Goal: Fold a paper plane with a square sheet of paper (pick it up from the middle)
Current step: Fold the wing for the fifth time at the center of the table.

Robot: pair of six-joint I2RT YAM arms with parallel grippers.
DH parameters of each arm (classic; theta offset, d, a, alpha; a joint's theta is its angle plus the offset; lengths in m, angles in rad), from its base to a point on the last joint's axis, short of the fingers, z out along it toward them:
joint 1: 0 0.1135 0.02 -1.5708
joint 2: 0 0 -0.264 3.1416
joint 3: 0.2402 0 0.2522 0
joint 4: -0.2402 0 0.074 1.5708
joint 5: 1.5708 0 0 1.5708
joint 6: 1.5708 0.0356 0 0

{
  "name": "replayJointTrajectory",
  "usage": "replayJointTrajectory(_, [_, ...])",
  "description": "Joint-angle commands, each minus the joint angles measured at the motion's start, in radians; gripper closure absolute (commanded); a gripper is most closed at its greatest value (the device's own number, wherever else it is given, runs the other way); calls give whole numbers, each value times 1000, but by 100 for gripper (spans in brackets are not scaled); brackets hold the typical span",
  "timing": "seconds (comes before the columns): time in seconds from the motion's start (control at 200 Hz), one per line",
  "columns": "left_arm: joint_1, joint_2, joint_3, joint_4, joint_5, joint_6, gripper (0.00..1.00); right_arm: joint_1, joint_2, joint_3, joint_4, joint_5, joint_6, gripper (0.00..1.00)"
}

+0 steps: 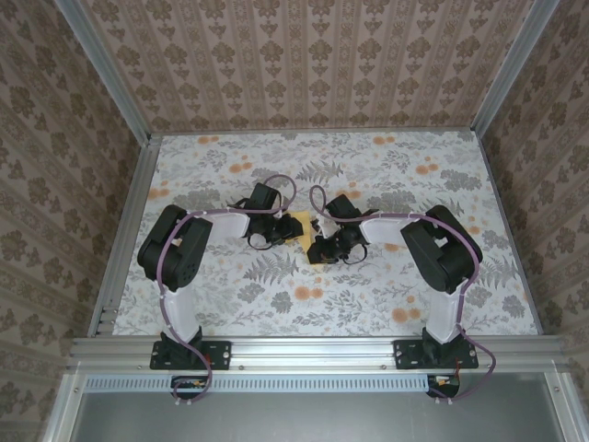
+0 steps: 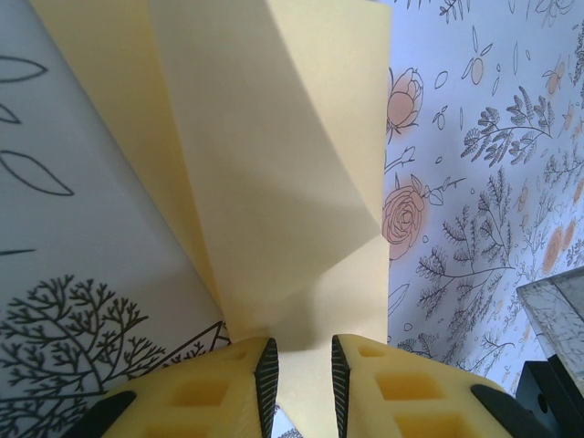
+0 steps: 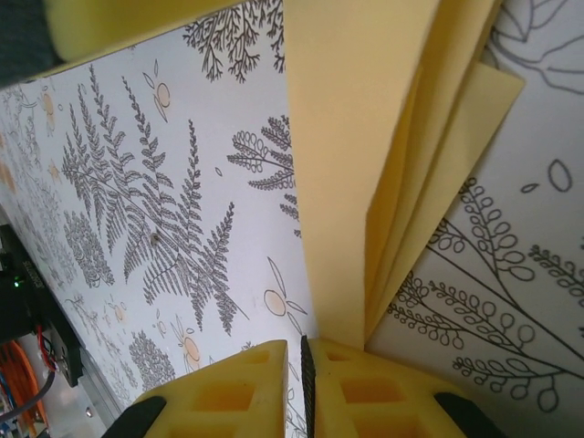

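Right hand (image 3: 302, 349) nearly shut at paper (image 3: 347, 137) edge. Left hand (image 2: 304, 351) fingers (image 2: 219, 388) slightly apart astride fold; cannot tell if gripping. Paper mid-counter (image 1: 276, 304), folded, mostly hidden from above, cut off in wrist views.

You're looking at matt surfaces.
The sheet of paper (image 2: 292, 182) looks smooth and matt, sharply creased; the floral cloth (image 1: 368, 295) looks dull; the table's near-edge rail (image 1: 313, 348) is pale bare metal.
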Motion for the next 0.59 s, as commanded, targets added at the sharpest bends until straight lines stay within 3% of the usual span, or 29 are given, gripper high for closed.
replayJointTrajectory(0.0, [5,51,-7,-77,-63,-5,74,12,39,6,-68,41,-27,86])
replayJointTrajectory(0.225, [5,49,-10,-78,-63,-5,74,31,37,33,-117,99,-37,88])
replayJointTrajectory(0.34, [5,46,-11,-76,-63,-5,74,31,-37,21,-75,71,-20,88])
replayJointTrajectory(0.59, [6,40,-12,-70,-62,-7,74,33,-108,4,74,143,36,88])
